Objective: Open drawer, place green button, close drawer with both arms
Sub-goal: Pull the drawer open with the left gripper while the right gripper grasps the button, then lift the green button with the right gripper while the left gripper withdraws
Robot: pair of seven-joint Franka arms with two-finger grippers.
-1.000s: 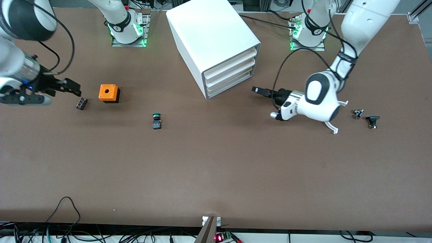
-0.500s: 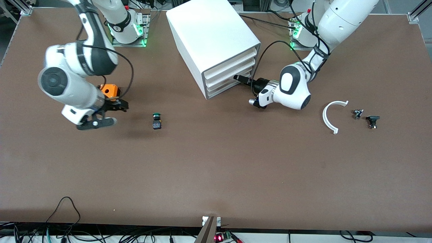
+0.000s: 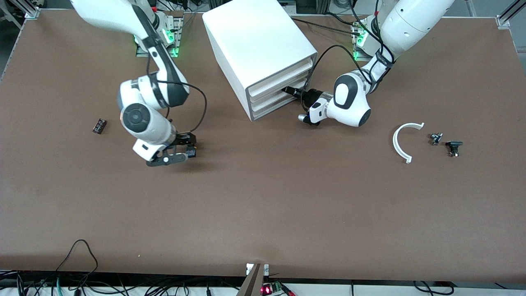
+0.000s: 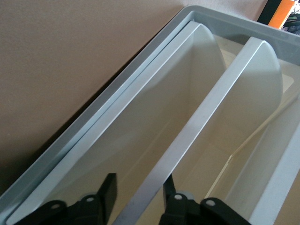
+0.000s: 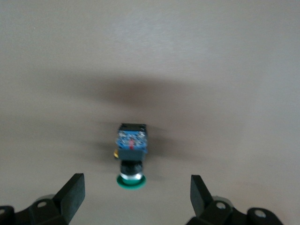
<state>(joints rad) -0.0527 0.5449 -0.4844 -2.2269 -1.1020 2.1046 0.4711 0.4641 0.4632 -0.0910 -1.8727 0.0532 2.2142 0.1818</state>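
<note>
The white cabinet [image 3: 254, 37] stands at the table's back, and all three drawers look closed. The bottom drawer [image 3: 272, 107] also shows in the left wrist view [image 4: 140, 122], next to the grey frame. My left gripper [image 3: 287, 91] is at the drawer fronts. It is open [image 4: 138, 194] and its fingers straddle a white drawer-front rim; I cannot tell which drawer's. The button [image 3: 191, 152] lies on the table with its green cap and dark body [image 5: 132, 147]. My right gripper [image 3: 188, 147] is open well above it [image 5: 136, 192], with the cap still below the fingertips.
A small black ribbed block [image 3: 99, 125] lies toward the right arm's end. A white curved strip [image 3: 402, 142] and two small dark parts [image 3: 435, 138] [image 3: 453, 147] lie toward the left arm's end. The orange box shows only in the left wrist view [image 4: 288, 9].
My right arm swept from its end of the table, past the orange box, to over the button. My left gripper moved in to the cabinet's drawer fronts.
</note>
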